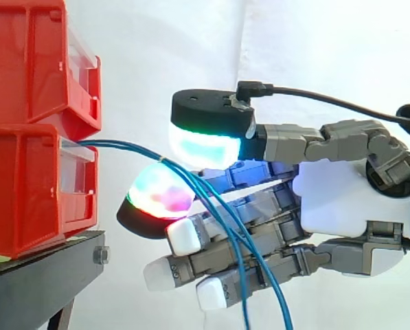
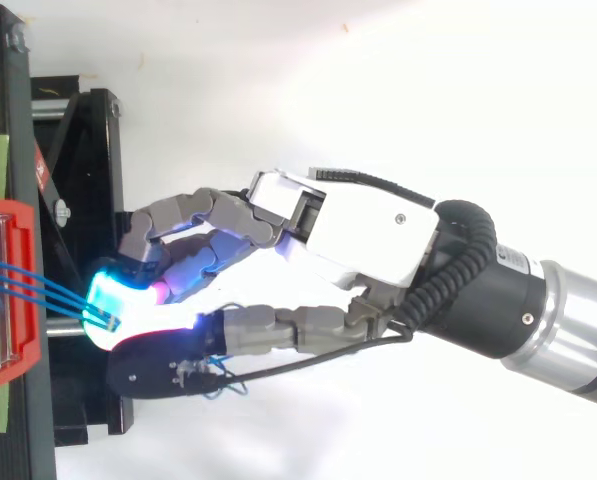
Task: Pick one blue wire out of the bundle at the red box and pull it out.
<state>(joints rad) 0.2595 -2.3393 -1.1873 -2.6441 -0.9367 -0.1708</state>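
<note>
Hand (image 1: 332, 196) level, fingertips (image 1: 160, 194) pinched against thumb

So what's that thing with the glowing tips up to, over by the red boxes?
A robot hand is going after a bundle of blue wires. The wires come out of the front of the lower red box, which sits on a black stand, and droop down across the hand. The hand is right up at the wires, just out from the box. Whether it has hold of one cannot be told from here. None has been pulled out yet.
</note>
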